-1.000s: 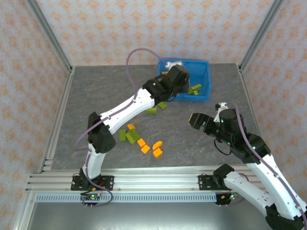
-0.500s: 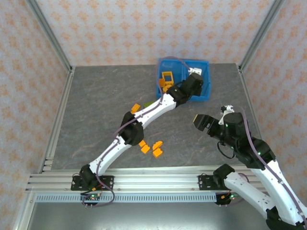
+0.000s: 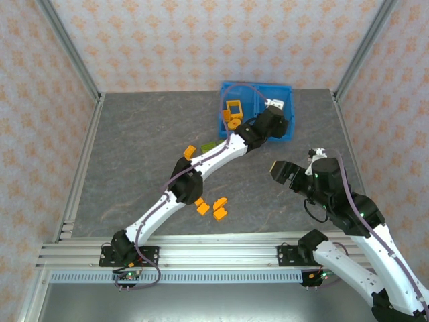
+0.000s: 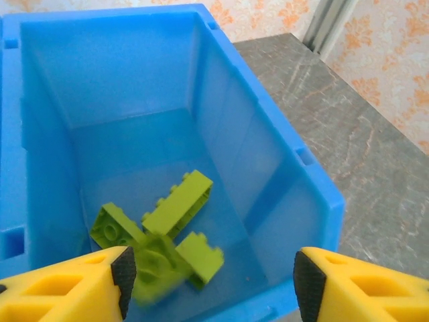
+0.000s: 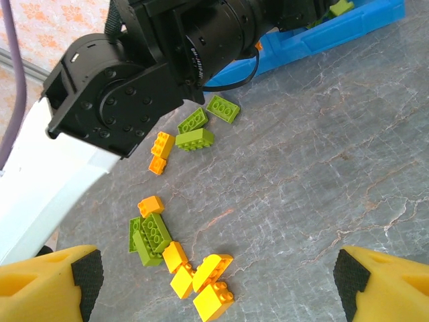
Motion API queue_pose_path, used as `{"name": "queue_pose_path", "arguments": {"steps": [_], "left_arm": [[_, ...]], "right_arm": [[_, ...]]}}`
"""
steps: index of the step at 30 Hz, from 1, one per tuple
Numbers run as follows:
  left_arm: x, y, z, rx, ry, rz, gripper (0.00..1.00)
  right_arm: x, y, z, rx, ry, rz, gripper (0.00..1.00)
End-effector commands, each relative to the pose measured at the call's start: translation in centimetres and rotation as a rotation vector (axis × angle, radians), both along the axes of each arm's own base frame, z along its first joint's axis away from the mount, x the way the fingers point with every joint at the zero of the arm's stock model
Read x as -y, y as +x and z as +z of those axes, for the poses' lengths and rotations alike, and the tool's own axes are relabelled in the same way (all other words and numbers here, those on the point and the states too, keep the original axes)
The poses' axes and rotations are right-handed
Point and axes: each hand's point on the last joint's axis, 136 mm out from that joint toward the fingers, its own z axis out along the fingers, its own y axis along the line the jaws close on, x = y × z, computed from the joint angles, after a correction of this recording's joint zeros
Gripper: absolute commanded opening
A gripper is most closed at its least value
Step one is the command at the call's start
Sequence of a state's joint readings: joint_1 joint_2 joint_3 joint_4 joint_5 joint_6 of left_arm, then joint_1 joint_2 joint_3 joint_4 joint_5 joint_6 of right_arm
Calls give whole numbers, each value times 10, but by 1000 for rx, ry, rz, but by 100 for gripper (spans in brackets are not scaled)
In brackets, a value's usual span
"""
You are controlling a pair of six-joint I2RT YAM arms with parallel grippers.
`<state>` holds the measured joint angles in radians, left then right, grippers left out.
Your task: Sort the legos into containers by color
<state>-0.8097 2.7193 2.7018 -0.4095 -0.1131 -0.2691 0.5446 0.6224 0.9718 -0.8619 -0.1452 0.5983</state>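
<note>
Left arm (image 3: 208,157): stretched almost straight on a diagonal from its base at the near edge of the grey marbled table (image 3: 134,134) toward the far edge, wrist tipped down. The left gripper (image 3: 273,115) hangs over the right compartment (image 4: 134,154) of the bright blue plastic bin (image 3: 281,86), which stands at the table's far edge, right of the middle. Its yellow fingers (image 4: 67,285) stand apart with nothing clamped between them. Right arm (image 3: 348,208): folded at the elbow near the near right corner. The right gripper (image 3: 277,170) hovers above bare table, its fingers (image 5: 47,282) spread wide and empty. Both pairs of fingers are cut off by the lower edge of the wrist views. Right compartment: lime-green plastic bricks (image 4: 177,208) heaped on its floor, below and between the left fingers. One further green piece (image 4: 155,274) just beside the left black pad (image 4: 124,278) is blurred, and contact with the pad cannot be told. Left compartment (image 3: 247,107): orange plastic bricks (image 3: 233,109), one of them a square frame; the count is not legible, and the left arm covers the bin's near wall. On the table, left of the middle: loose green bricks (image 5: 194,131) and loose orange bricks (image 5: 201,278), all well apart from the right fingers. In the top view the left arm's elbow covers part of this scatter.
</note>
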Motion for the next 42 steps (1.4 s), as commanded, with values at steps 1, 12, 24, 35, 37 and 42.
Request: {"name": "queue_pose_path", "arguments": {"steps": [1,12,24,35,37,42], "left_arm": [[-15,-35,144,79,-128,-69,69],[-136,-156,229,182,114,-222,78],[-258,-332,137,155,403,-664,100],[-291,-390,79,208,470,-864,100],[-290,-389,71,201,481,-869,100],[-287,-387,60,200,505,-891,100]], "right_arm": [[3,-3,-9,-19,-34,3,90],[-36,-3,-33,-89,-61,234,90],[-134,-5,-111,-364,-102,413,89],[-185,-5,-195,-636,-205,327,93],[-193,-3,-204,-662,-198,308,92],[-197,3,-225,-705,-206,245,79]]}}
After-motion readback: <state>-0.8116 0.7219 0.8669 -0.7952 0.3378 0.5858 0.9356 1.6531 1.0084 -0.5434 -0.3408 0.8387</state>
